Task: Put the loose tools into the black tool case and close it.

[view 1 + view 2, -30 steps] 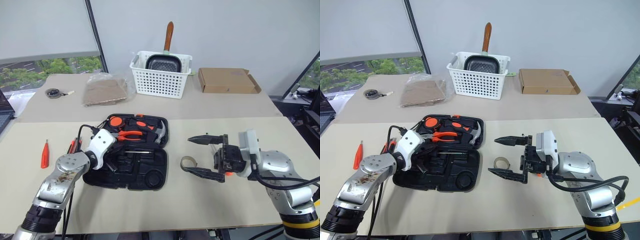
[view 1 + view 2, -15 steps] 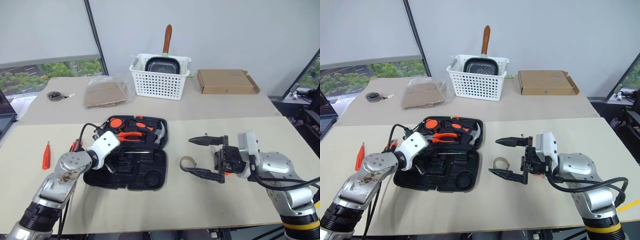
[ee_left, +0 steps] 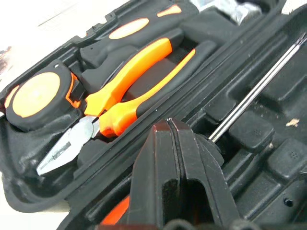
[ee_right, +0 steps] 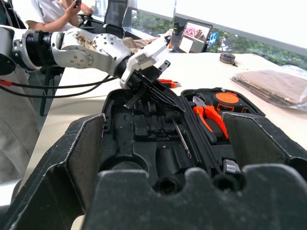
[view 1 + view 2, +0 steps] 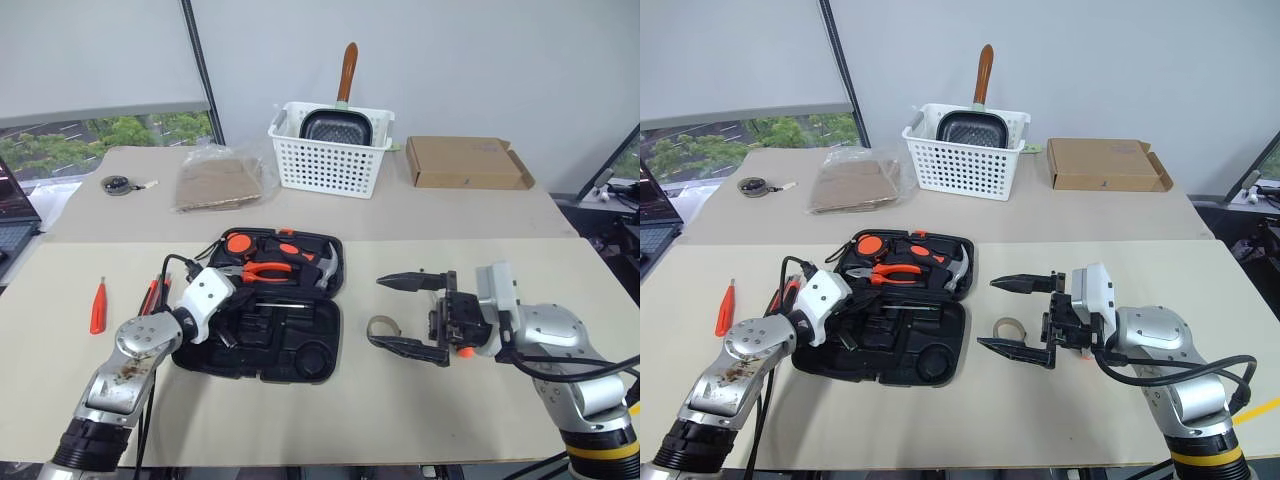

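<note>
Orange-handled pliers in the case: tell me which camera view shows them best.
The left wrist view: the orange-handled pliers lie close up, steel nose and both handles plain, beside the tape measure. The two head views show them small in the black tool case. The right wrist view shows them small and distant.

Bright, even daylight, soft shadows

Light comes from the windows at the rear left; the table is evenly lit, with faint shadows. In the wrist views the near fingers are blurred.

Tape roll lies right of the tool case — small screwdriver far left.
</note>
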{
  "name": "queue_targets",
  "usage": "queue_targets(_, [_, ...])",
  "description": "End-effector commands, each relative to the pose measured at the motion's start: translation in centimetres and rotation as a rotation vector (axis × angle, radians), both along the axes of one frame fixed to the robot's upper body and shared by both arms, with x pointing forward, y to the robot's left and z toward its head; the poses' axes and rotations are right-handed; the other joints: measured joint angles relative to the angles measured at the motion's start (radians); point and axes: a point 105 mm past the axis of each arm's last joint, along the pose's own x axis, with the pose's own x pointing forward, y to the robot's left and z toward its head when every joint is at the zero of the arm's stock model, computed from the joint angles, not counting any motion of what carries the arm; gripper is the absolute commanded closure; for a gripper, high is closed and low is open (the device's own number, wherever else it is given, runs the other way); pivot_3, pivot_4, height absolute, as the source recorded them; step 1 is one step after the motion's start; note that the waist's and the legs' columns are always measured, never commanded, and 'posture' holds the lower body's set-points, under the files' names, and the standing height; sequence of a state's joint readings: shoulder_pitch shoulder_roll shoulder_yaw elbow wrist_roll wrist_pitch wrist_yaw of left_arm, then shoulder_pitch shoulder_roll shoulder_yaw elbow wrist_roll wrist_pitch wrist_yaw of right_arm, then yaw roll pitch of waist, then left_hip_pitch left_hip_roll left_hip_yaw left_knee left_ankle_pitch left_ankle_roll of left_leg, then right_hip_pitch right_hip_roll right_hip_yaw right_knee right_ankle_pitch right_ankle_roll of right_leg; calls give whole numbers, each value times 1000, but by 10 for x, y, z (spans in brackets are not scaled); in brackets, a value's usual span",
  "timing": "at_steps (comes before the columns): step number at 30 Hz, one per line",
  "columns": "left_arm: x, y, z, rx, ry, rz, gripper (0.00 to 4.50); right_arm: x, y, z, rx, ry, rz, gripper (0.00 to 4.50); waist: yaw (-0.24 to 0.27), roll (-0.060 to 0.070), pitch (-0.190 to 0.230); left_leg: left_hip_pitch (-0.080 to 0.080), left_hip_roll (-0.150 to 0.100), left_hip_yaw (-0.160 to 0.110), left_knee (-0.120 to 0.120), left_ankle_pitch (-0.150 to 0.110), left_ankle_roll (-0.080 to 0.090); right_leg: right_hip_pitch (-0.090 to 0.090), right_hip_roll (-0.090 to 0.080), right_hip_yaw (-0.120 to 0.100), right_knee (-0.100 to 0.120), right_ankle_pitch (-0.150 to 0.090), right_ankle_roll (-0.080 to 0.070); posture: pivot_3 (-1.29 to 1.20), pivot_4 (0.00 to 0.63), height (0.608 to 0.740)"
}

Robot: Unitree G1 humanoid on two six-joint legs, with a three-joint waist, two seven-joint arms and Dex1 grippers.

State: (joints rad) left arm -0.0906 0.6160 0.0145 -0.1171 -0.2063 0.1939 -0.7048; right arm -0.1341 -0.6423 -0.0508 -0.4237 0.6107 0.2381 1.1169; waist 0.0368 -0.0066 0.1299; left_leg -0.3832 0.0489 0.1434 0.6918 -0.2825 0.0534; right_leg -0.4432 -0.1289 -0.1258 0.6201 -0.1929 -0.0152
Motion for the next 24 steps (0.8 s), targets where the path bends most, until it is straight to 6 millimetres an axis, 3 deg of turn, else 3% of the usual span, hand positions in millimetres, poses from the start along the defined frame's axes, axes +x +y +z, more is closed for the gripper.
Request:
queue_targets(1, [-2,7,1,-142,21,12,4459,-4,2,9,8,-60,17,0,0,-1,0,-1,0,0,0,0,0,0,0,-1,-1,0,0,0,150,700])
queue_targets(7, [0,4,24,-376,-3,-10,4459,-3,2,9,7,-63,14,0,0,-7,4,-6,0,0,1,3,8,-3,5,-3,-4,1,1,0,150,700])
queue_targets(14, [-6,7,34,-526,21,12,4459,-3,0,9,4,-69,7,0,0,-8,5,-7,0,-1,1,1,9,-1,5,-3,-8,2,3,0,150,700])
queue_targets(24, [-14,-17,32,-332,24,-17,4459,-4,2,8,7,-67,6,0,3,-9,5,-6,0,-1,1,-2,2,0,6,-3,-8,2,3,0,150,700])
